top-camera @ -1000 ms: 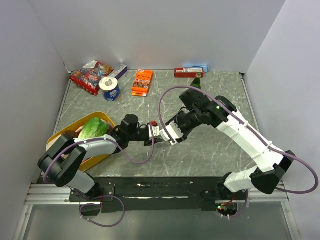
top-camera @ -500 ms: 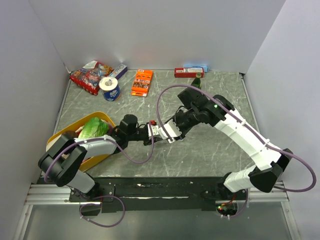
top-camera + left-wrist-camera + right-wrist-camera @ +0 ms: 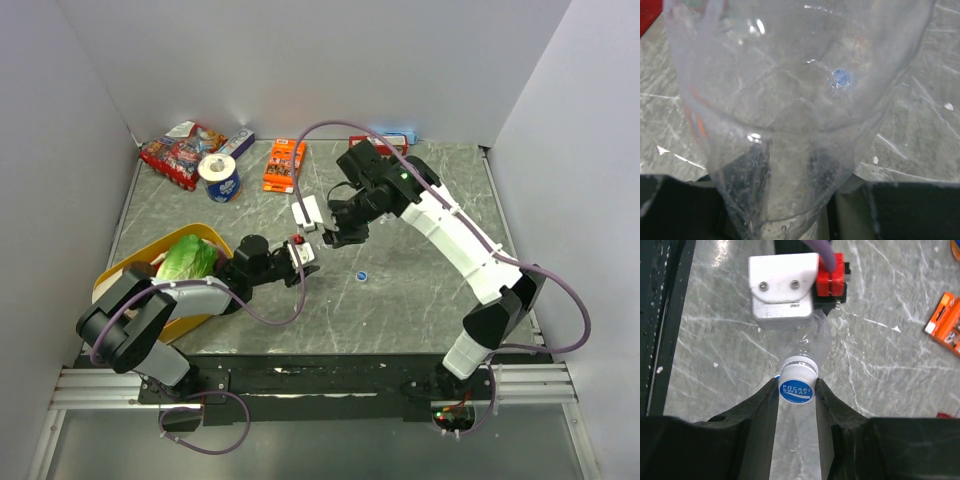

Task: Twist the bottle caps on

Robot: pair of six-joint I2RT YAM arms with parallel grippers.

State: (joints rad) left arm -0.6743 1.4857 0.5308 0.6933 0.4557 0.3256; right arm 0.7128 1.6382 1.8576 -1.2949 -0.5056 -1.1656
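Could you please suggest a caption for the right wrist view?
Right gripper pinching the blue bottle cap on a clear bottle held by the left gripper.

A lettuce (image 3: 187, 258) sits in a yellow bowl (image 3: 206, 231).

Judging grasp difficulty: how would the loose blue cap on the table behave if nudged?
The loose blue cap looks tiny, so probably light and skids easily on the smooth table. Round, it may roll if tipped on edge.

Seen through the bottle (image 3: 790, 125), the loose cap (image 3: 840, 78) is blurred.
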